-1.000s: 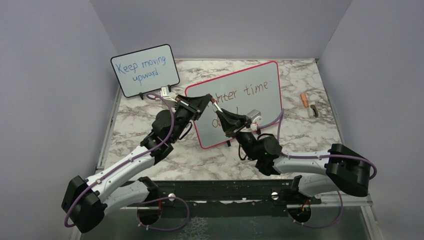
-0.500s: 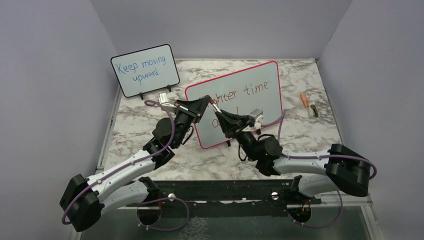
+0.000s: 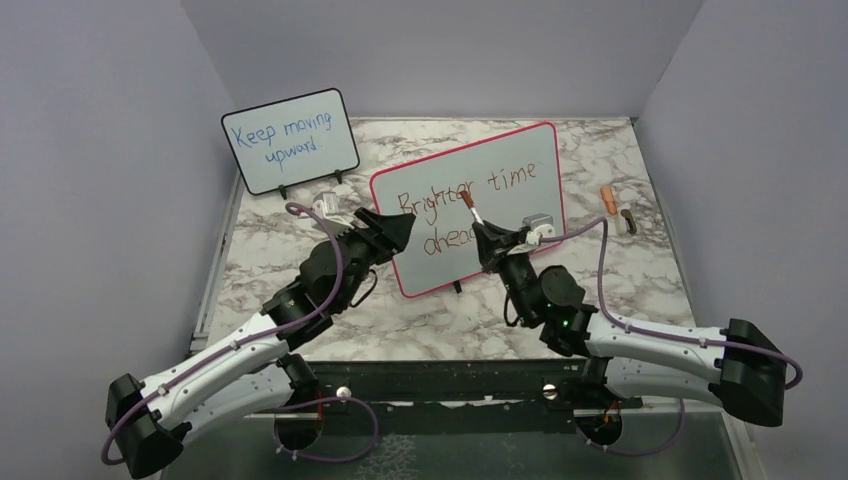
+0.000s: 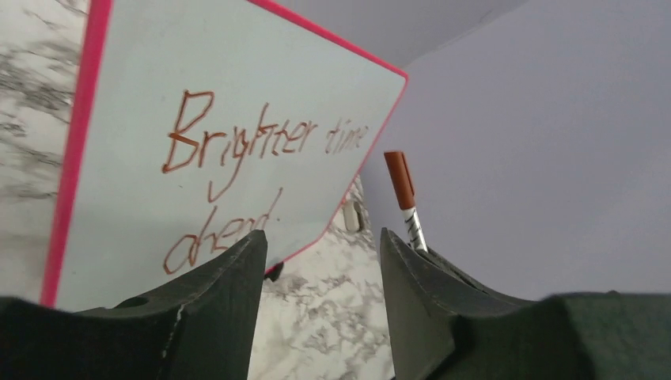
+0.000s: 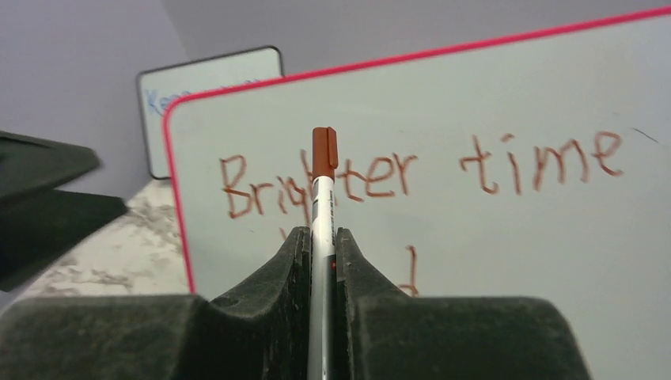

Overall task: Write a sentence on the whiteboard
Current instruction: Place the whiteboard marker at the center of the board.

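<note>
The whiteboard [image 3: 518, 205] stood propped at the rear centre of the bench [image 3: 640, 265], with the sentence [image 4: 237, 142] written across it. The left tool [image 4: 320, 237] was spread and empty, just beside the board's left edge. The right tool [image 5: 320, 233] pinched a capped marker [image 5: 323, 194] before the board's lower edge.

Left claw [image 3: 400, 232]: was closed against the top end of the marker [image 3: 470, 207] in front of the whiteboard [image 3: 540, 200]. It has now let go, with jaws parted and nothing between them, and has drawn back left to the board's left edge.

Left arm [image 3: 250, 340]: lower and nearer the front than before.

Right claw [image 3: 486, 235]: shifted right along the board and carried the marker with it. The capped end is now clear of the left claw and points up-left.

Right elbow [image 3: 750, 370]: swung out to the right.

The sentence [image 3: 455, 190]: "Brig" and "ahead", covered before by the two claws, are now mostly exposed.
</note>
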You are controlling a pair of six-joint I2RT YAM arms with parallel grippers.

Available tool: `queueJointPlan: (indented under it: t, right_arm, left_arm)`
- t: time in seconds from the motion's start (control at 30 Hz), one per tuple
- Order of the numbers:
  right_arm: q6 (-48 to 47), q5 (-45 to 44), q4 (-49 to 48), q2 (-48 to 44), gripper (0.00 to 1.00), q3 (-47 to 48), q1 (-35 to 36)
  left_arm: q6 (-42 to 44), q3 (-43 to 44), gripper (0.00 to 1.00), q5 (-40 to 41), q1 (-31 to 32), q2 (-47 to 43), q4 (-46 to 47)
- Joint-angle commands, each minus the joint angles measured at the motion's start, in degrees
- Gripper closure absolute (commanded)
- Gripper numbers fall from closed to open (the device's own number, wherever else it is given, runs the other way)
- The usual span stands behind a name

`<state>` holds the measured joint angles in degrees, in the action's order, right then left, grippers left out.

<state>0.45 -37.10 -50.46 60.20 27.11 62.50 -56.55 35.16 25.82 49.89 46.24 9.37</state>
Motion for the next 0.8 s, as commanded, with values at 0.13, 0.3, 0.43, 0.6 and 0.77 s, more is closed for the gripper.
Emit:
queueJointPlan:
  t: [0.13, 0.3, 0.43, 0.6, 0.77]
  right_arm:
    - [16.8, -22.4, 42.9, -7.7, 0.99, 2.6, -2.7]
    - [45.4, -29.1, 78.0, -9.9, 0.99, 7.3, -6.9]
    - [58.3, -27.8, 92.9, -9.5, 0.99, 8.1, -13.1]
    - [60.0, -23.2, 92.1, -10.2, 0.99, 6.7, -19.7]
    - [62.2, -18.2, 87.6, -7.8, 0.99, 4.8, -24.4]
  left_arm:
    - [16.6, 9.2, 0.15, 14.6, -0.2, -0.8, -22.6]
    - [22.5, 14.8, 0.01, 15.5, -3.8, 2.3, -30.6]
    - [23.9, 16.9, 0.01, 10.5, -10.9, 3.5, -33.7]
    - [25.2, 15.3, 0.01, 2.6, -22.2, 2.0, -34.5]
    - [27.3, 11.8, 0.01, 3.0, -24.4, -2.4, -34.1]
